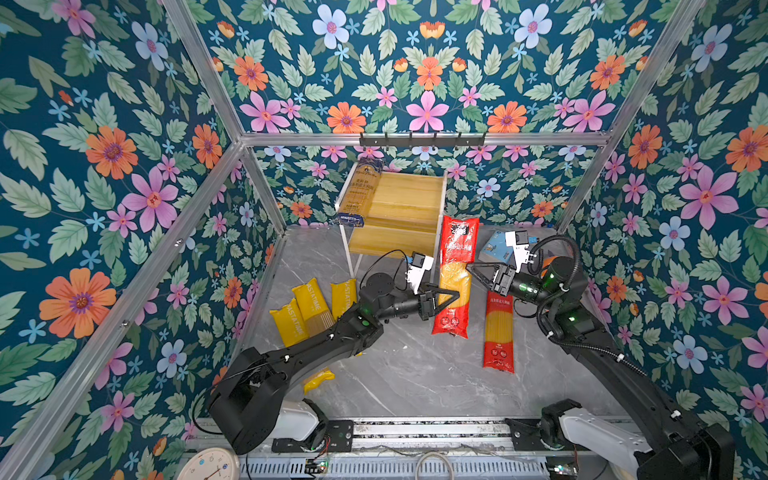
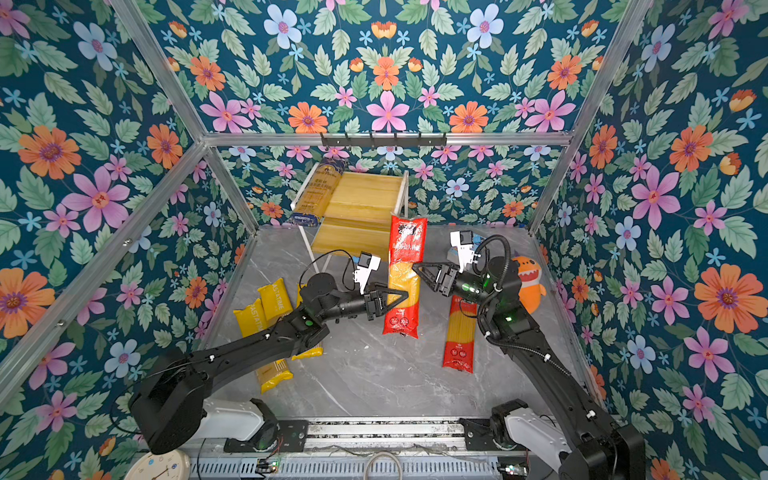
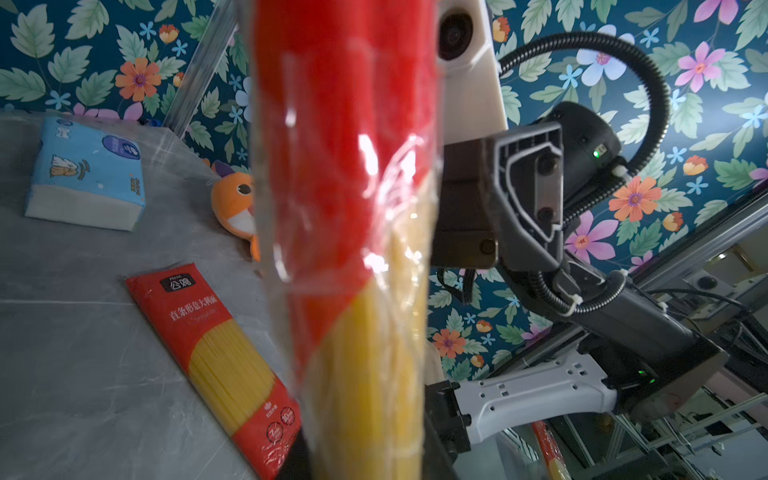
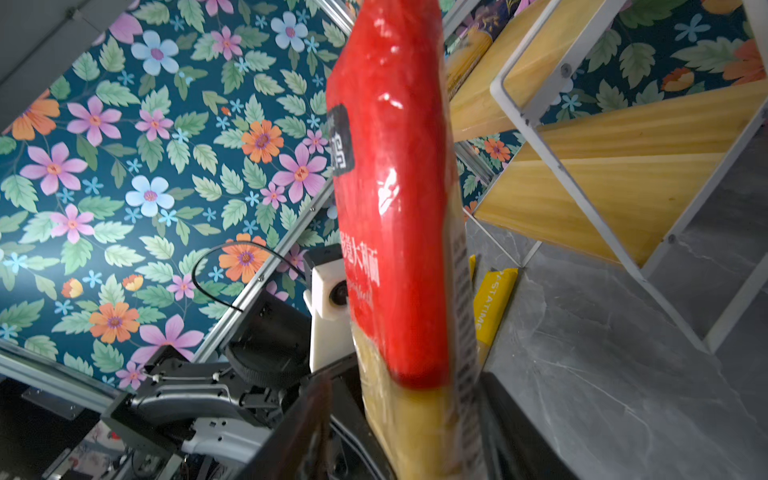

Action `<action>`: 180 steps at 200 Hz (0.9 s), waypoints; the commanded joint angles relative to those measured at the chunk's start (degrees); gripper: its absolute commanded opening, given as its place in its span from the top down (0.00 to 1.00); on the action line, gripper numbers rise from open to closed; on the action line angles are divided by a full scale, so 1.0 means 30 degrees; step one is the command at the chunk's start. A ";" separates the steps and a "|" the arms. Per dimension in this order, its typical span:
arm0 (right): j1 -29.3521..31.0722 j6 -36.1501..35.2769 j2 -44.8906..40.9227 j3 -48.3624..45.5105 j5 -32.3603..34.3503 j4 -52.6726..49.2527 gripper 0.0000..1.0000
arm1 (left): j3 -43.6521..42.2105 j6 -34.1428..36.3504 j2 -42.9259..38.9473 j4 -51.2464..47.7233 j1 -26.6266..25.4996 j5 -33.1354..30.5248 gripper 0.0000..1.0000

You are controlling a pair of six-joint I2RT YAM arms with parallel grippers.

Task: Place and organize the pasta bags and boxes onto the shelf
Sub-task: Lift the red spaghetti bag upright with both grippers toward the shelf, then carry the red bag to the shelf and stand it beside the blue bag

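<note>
A red pasta pack [image 1: 455, 266] [image 2: 405, 266] stands upright in the air in front of the shelf [image 1: 409, 208], between both arms. My left gripper [image 1: 451, 297] [image 3: 361, 457] is shut on its yellow lower half [image 3: 365, 374]. My right gripper [image 1: 471, 268] [image 4: 415, 436] straddles the same pack [image 4: 395, 208], open, with a gap at one finger. A second red pack [image 1: 498, 332] [image 3: 216, 345] lies flat on the table. Three yellow PASTATIME packs [image 1: 309, 301] lie at the left, partly under my left arm. A yellow pasta pack with dark navy ends [image 1: 359, 191] lies on the shelf's left side.
A blue-and-white tissue pack [image 3: 87, 174] and an orange plush toy [image 2: 528, 286] sit at the back right, behind my right arm. A black hook rail [image 1: 422, 139] hangs above the shelf. The shelf's white legs [image 4: 648, 286] stand close to the held pack.
</note>
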 commanded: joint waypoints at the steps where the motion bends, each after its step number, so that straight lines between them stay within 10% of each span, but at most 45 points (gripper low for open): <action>1: -0.0111 -0.2481 0.0569 0.0865 -0.2923 -0.3007 0.32 | 0.0648 0.1533 -0.0404 0.0641 0.0141 0.1114 0.82; 43: 0.0017 -0.1862 0.1572 0.1465 -0.4228 -0.0630 0.39 | 0.1197 0.1721 -0.0233 0.0410 0.0202 0.1847 0.83; 68: 0.0074 0.0587 0.2157 0.1065 -0.4231 0.3582 0.59 | 0.1390 0.1114 0.0139 0.0344 0.0625 0.1739 0.79; 101: 0.0090 0.2325 0.3185 0.1404 -0.3291 0.6577 0.79 | 0.1062 -0.0049 -0.0295 0.0633 0.1347 0.1159 0.62; 180: 0.0944 0.4921 0.5465 0.4712 0.0371 0.8945 0.89 | -0.3632 -0.4836 -0.3627 0.3350 0.2708 -0.3949 0.25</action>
